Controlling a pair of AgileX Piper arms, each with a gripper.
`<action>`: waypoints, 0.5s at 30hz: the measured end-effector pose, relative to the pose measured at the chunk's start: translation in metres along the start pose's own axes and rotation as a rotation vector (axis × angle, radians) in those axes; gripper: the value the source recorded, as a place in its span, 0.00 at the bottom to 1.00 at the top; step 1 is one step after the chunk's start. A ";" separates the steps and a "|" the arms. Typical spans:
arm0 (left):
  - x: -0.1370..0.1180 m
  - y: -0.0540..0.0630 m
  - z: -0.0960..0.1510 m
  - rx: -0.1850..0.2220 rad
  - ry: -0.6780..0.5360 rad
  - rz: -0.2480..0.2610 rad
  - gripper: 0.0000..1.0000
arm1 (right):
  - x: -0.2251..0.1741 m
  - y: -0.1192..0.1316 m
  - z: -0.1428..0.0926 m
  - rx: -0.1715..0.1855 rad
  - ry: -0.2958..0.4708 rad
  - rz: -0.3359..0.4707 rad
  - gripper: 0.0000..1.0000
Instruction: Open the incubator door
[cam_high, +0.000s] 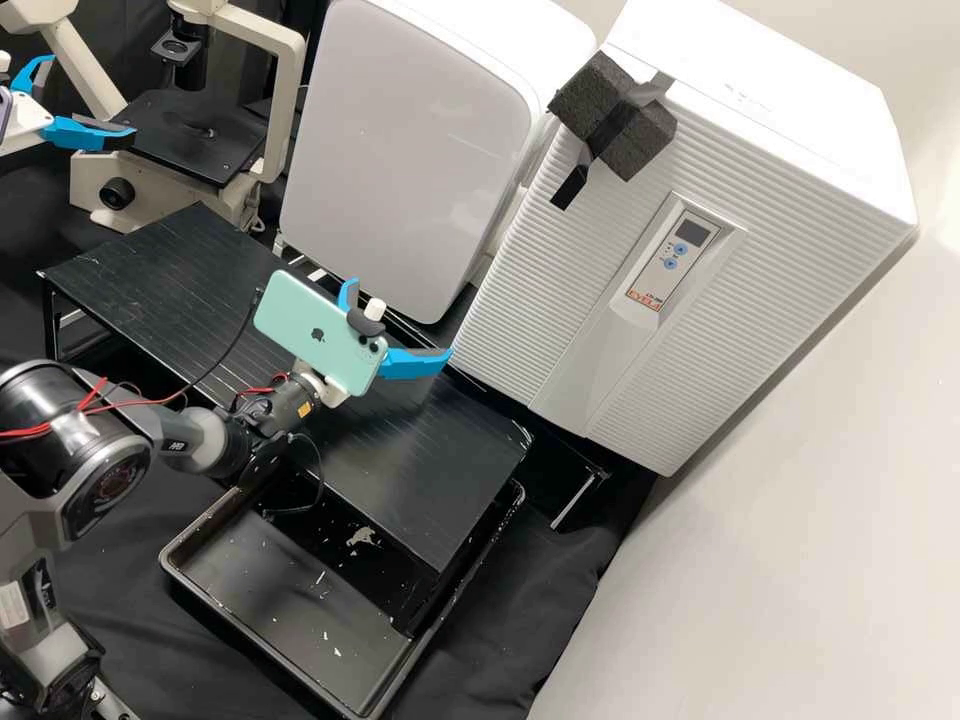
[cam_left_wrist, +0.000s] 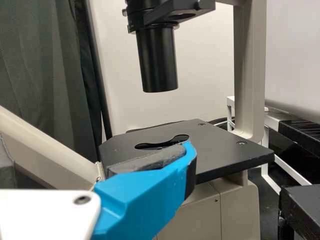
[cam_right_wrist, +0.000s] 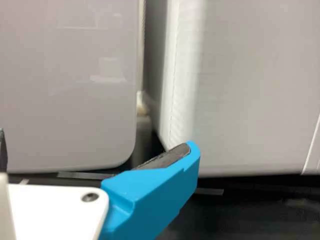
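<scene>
The white incubator (cam_high: 790, 270) stands at the right of the high view, its ribbed door (cam_high: 540, 260) apparently closed. A dark foam block (cam_high: 610, 115) is taped at the door's upper edge. My right gripper (cam_high: 400, 320), partly behind a mint phone, stands open just left of the door's lower corner, apart from it. In the right wrist view the right gripper (cam_right_wrist: 97, 149) has the incubator (cam_right_wrist: 255, 90) beyond its fingers. At the high view's upper left, my left gripper (cam_high: 90, 97) is open beside the microscope; the left wrist view shows the left gripper (cam_left_wrist: 97, 155) before the microscope stage.
A white glossy cabinet (cam_high: 410, 150) stands left of the incubator, with a narrow gap between. The microscope (cam_high: 195, 130) is at the back left. A black raised shelf (cam_high: 430, 480) lies under the right arm, above a black tray (cam_high: 215, 590).
</scene>
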 end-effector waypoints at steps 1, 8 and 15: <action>0.000 0.000 0.000 0.000 0.000 0.000 1.00 | 0.002 0.008 -0.004 0.012 -0.001 0.028 1.00; 0.000 0.000 0.000 0.000 0.000 0.000 1.00 | 0.017 0.065 -0.033 0.104 -0.031 0.302 1.00; 0.000 0.000 0.000 0.000 0.000 0.000 1.00 | 0.027 0.083 -0.061 0.122 -0.098 0.442 1.00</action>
